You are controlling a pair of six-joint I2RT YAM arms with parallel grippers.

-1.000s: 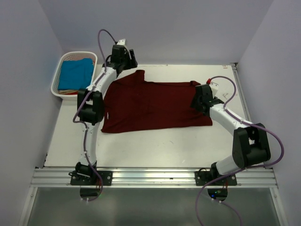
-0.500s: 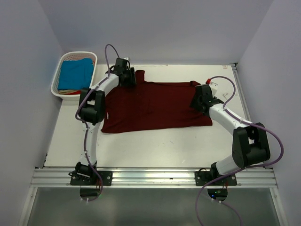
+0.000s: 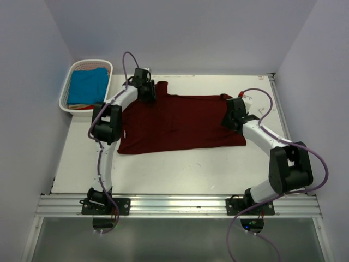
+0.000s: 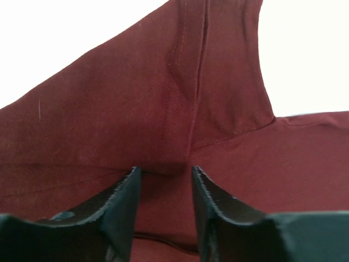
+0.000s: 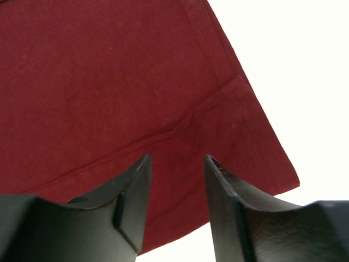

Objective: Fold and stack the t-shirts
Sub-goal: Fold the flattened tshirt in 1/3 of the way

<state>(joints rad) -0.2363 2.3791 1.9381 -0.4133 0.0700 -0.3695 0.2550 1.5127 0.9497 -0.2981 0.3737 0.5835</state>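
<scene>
Open over the maroon t-shirt (image 3: pixel 180 123): left tool (image 4: pixel 163 173), right tool (image 5: pixel 176 161).

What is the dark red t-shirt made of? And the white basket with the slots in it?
The dark maroon t-shirt looks like soft matte cloth, maybe cotton. It lies limp, creases, and shows stitched seams. The white slatted basket looks like hard, smooth moulded plastic, since it keeps its shape and has even slots in its walls. It is too far off to be sure.

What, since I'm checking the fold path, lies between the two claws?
Only the maroon t-shirt, lying flat from left claw to right claw; the top view shows it.
</scene>
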